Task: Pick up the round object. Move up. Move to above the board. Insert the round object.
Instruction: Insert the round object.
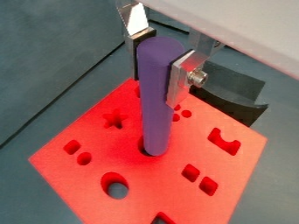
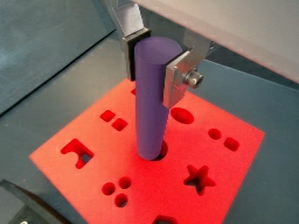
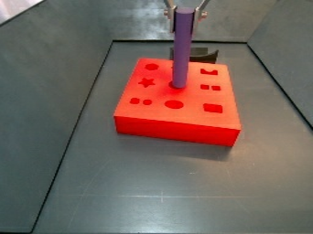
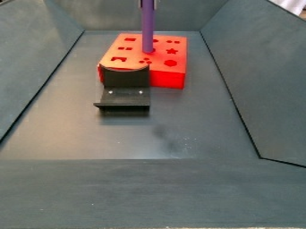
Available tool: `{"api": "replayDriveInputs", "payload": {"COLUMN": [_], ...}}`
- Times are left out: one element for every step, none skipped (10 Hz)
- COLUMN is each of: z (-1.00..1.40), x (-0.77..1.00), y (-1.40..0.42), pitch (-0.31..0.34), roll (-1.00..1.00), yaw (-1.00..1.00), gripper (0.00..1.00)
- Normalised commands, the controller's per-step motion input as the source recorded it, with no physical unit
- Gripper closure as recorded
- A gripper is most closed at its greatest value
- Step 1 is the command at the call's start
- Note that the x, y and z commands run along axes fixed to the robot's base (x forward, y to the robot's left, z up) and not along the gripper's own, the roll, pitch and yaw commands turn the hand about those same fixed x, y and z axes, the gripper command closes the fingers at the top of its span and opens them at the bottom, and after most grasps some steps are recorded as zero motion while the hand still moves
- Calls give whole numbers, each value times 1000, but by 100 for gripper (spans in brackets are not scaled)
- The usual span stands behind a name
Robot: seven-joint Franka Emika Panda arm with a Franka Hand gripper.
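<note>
The round object, a tall purple cylinder peg [image 1: 156, 96], stands upright with its lower end at the edge of a round hole near the middle of the red-orange board [image 1: 82, 162]. It shows the same way in the other wrist view [image 2: 152, 96] and in both side views [image 3: 180, 50] [image 4: 148, 25]. My gripper [image 1: 158, 59] is above the board and its silver fingers are shut on the peg's upper part. The board [image 3: 178, 114] lies flat on the grey floor [image 4: 141, 46].
A small dark curved block [image 4: 123, 92] on a dark plate sits against one side of the board; it also shows in a wrist view [image 1: 239, 94]. Grey bin walls [image 3: 73, 64] slope up on all sides. The board has star, square and round holes.
</note>
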Motion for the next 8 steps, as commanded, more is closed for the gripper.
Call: {"api": "replayDriveInputs", "payload": {"z": [-186,-237,-323,-480,-489,-451,-480,-371], "x": [0,-40,-123,-246,-289,-123,114,131], "y": [-100,0,0,-3,-6,-51,-3,0], "pitch": [-77,-67,-104,-50,-59,-89,-87,-39], "roll": [-40,-19,-6,54,0,-50,-14,0], "yaw": [0,0,0,0,0,0,0,0], "gripper": [100,100,100,100,100,100,100,100]}}
